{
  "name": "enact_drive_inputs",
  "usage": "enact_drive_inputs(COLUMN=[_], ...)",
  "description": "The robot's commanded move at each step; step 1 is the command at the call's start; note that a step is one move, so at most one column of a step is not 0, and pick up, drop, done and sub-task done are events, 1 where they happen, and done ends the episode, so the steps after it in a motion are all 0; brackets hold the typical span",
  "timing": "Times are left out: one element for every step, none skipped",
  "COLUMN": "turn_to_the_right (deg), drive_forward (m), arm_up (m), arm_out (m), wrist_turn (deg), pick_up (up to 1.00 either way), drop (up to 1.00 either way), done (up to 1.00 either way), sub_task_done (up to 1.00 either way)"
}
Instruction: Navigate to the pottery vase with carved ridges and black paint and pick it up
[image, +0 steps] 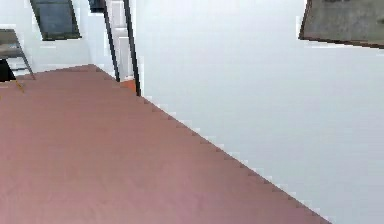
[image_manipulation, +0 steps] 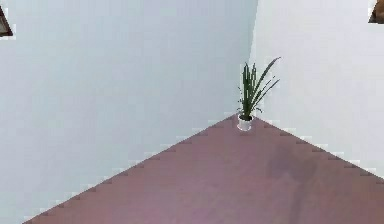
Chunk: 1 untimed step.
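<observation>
1. Claw state: cannot tell, neither the set of the fingers nor any contact with a thing.
2. Place of the pottery vase, and its relation to the claw: cannot tell either.
3. Forward view: reddish-brown floor (image: 100, 150) running up to a long white wall (image: 240, 90) on the right, with the seam between them slanting from the lower right toward the upper middle.
4. High at the forward view's right: a dark-framed picture (image: 345, 22) hung on that wall, cut off by the edge.
5. At the far end of that wall: a dark upright door frame (image: 131, 50).
6. Upper left: a dark window (image: 55, 18) in the far wall, and a chair (image: 12, 48) standing on the floor at the left edge.
7. Arm side view: two white walls meeting in a corner, with a plant (image_manipulation: 252, 90) of long green leaves upright in a small white pot (image_manipulation: 244, 124), set on the floor just in front of that corner.
8. Top corners of the arm side view: a dark frame corner (image_manipulation: 4, 22) at the left and another dark corner (image_manipulation: 377, 10) at the right, both cut by the edges.
</observation>
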Motion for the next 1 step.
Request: enact_drive_inputs(turn_to_the_right=[-24.0], drive_forward=[0.00], arm_up=[0.00], arm_out=[0.00], wrist_turn=[0.0], pick_up=[0.00], drop=[0.00], done=[0.00], sub_task_done=[0.00])
